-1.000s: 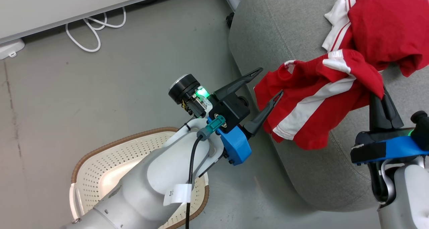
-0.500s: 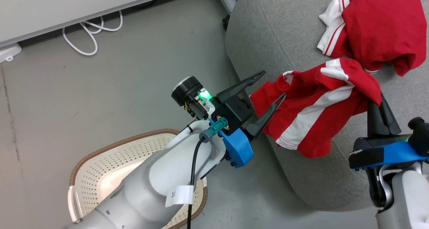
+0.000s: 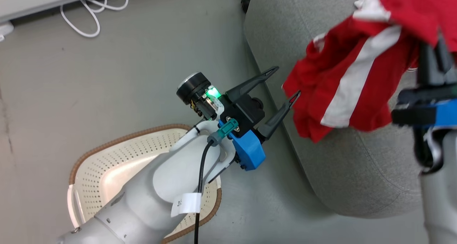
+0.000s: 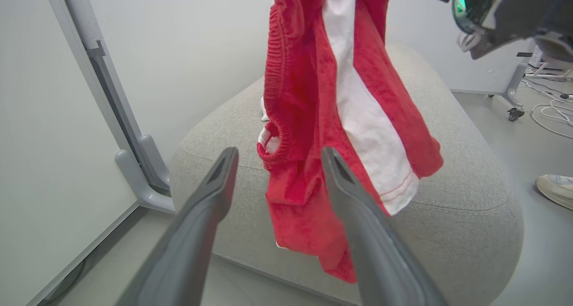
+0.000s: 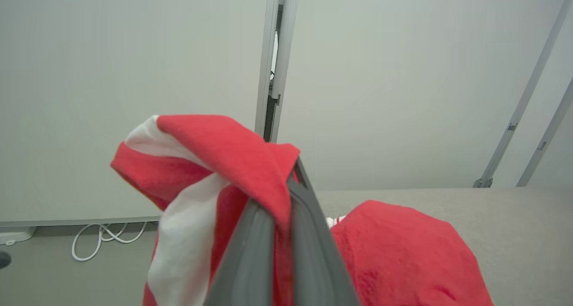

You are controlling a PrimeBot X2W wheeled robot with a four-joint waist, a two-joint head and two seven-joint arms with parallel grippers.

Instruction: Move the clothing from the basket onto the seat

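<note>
One red garment (image 3: 342, 94) hangs pinched in my right tool (image 5: 293, 183) over the seat (image 3: 321, 165); my left tool (image 3: 287, 81) stands released beside it.

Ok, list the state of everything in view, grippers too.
left gripper: open, holding nothing.
right gripper: shut on the striped red fabric garment.
striped red fabric garment: hanging from the right gripper.
second red fabric garment: lying bunched on the large grey upholstered seat.
cream perforated plastic basket: empty where visible.
</note>
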